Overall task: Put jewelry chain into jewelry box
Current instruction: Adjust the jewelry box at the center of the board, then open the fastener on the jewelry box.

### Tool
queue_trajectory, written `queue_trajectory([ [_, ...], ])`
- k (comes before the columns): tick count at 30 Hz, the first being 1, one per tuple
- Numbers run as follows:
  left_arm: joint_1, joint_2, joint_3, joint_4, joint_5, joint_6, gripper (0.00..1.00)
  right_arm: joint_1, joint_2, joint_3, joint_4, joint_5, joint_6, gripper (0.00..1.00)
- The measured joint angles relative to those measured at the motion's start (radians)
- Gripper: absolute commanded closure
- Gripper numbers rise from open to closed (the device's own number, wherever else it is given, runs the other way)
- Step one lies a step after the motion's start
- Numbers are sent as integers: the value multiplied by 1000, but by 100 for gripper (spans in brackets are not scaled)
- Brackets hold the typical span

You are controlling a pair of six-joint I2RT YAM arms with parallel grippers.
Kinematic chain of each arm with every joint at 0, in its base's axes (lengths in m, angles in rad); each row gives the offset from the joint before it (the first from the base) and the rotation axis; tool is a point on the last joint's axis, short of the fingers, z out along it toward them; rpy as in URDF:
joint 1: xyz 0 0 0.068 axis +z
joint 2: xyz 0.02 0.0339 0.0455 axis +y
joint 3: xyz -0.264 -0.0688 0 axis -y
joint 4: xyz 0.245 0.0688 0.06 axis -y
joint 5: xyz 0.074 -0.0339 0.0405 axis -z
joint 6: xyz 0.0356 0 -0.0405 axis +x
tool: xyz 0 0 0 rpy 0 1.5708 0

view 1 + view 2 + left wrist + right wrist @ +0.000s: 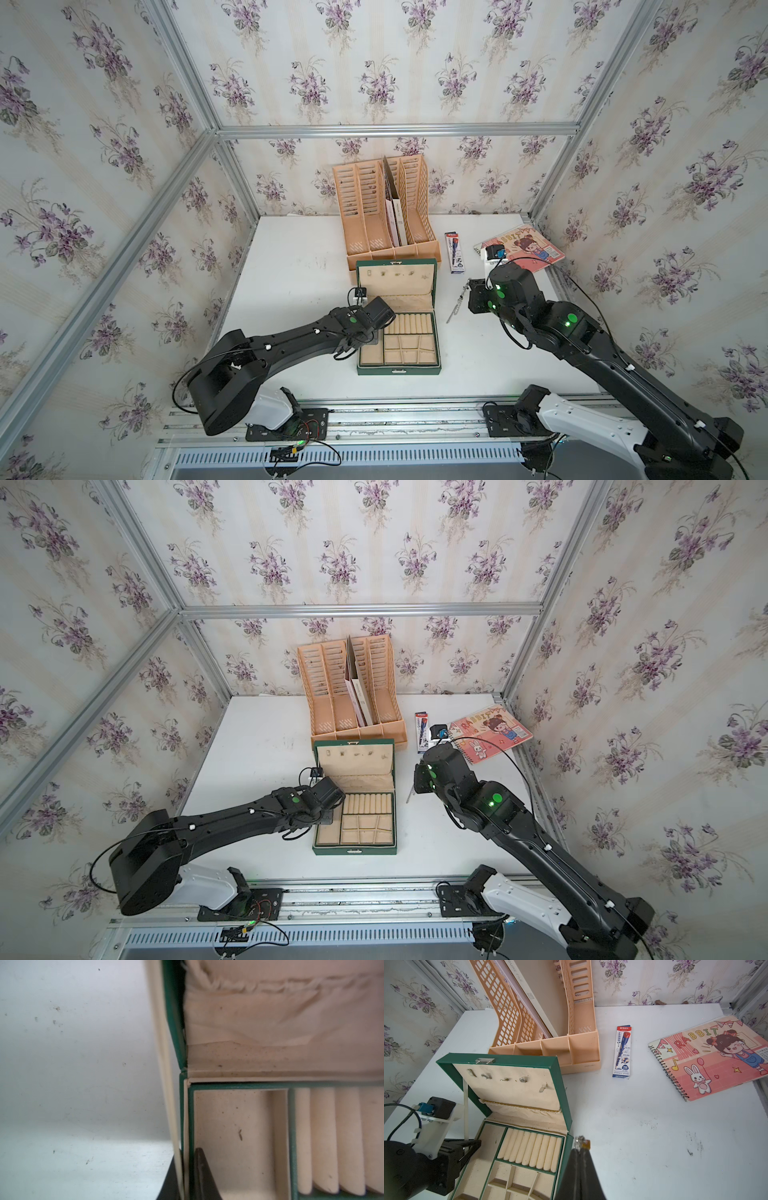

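Where the white desk [291,291] is taken first, an orange-tan file holder [374,208] is seen standing at its rear edge. Just in front of that the jewelry box [374,371] is set, near the middle of the desk, its lid raised and its beige compartments laid bare. A pink spiral notebook [528,249] is found toward the rear right corner, with a slim pencil pack [455,253] laid between it and the file holder.

The box's left wall is clamped by the left pincer [187,1178], with one finger outside the wall and one inside the left compartment. The right pincer [580,1150] is pressed fully together on the upper end of the jewelry chain [456,305]. The chain is hung above the desk just beside the box's right wall, outside it; whether its lower end touches the desk cannot be told.

The chain is shown as a thin silvery string of small links, with what looks like a small amber piece at the pinched end. It is judged to be light, limp and slippery: no shape will be kept, and swinging or snagging on the box's rim is to be expected. An end grip is thought best, so that the rest can be lowered and coiled into a compartment.
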Motion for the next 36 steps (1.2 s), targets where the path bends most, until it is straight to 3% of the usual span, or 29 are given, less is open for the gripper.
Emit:
queue_trajectory([
  [2, -1, -6, 8, -15, 18, 3, 45, 0, 0, 16, -11, 3, -9, 100],
  [4, -6, -55, 24, -56, 22, 3, 30, 0, 2, 37, -22, 6, -19, 100],
  [5, -5, -85, 36, -71, 18, 3, 28, 0, 2, 46, -29, 7, -29, 100],
  [11, -5, -288, 100, -164, -13, 49, 34, 0, -7, 74, -50, 9, -48, 100],
  [16, 12, -404, 104, -80, 24, 72, 40, 0, -29, 33, -13, -23, -61, 100],
  [19, 43, -386, 110, 16, 81, 44, 44, 0, -33, 9, 18, -44, -60, 100],
  [25, 124, -260, 130, 196, 183, -149, 50, 0, -74, -47, 86, -67, -31, 100],
  [36, 193, -134, 38, 498, 216, -498, 50, 0, -157, -97, 151, -62, -2, 100],
])
